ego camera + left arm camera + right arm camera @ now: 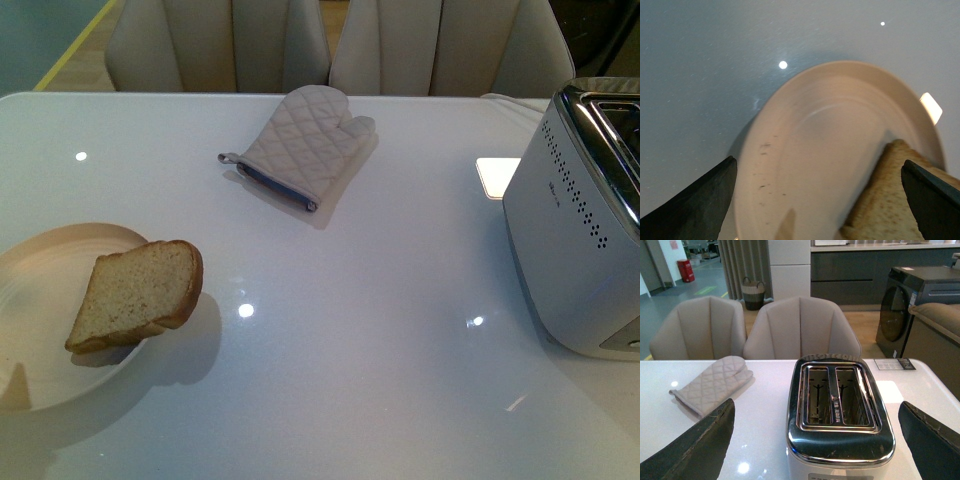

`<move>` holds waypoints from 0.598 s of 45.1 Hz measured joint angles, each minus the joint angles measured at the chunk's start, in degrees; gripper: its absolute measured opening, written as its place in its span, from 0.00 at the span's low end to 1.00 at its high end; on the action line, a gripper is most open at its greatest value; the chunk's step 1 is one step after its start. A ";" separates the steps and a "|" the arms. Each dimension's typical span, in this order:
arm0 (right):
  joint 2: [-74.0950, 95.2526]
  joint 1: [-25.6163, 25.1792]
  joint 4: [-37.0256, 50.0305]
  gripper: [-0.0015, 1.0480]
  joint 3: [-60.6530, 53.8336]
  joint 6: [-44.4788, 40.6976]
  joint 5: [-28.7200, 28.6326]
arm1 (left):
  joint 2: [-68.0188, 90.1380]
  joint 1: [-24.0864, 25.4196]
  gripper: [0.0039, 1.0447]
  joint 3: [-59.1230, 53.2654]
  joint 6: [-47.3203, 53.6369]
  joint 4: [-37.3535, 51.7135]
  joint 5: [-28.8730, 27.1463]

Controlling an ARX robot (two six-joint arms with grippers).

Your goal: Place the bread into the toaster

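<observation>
The bread (135, 293), a tan speckled slice with a brown crust, leans on the right rim of a round cream plate (40, 280) at the table's front left. The silver-white toaster (580, 230) stands at the right edge with two empty chrome slots (835, 396). Neither arm shows in the front view. My left gripper (820, 200) is open above the plate (810, 150), with the bread (890, 200) beside one finger (932, 195). My right gripper (815, 440) is open, its fingers (700, 445) spread to either side of the toaster (840, 440).
A quilted beige oven mitt (305, 145) lies at the table's far middle; it also shows in the right wrist view (712, 382). Beige chairs (220, 45) stand behind the white table (380, 330). A small card (497, 176) lies beside the toaster.
</observation>
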 joint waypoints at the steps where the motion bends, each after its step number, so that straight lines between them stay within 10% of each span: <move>1: 0.00 0.02 0.00 0.91 0.00 0.00 0.00 | 1.29 0.31 0.94 0.48 0.11 0.13 -0.04; 21: 0.00 0.02 0.00 0.91 0.00 0.00 0.00 | 14.80 0.22 0.93 7.69 2.08 -0.66 -2.91; 27: 0.00 0.02 0.00 0.91 0.00 0.00 0.00 | 15.91 -0.28 0.80 8.66 2.73 -1.01 -4.11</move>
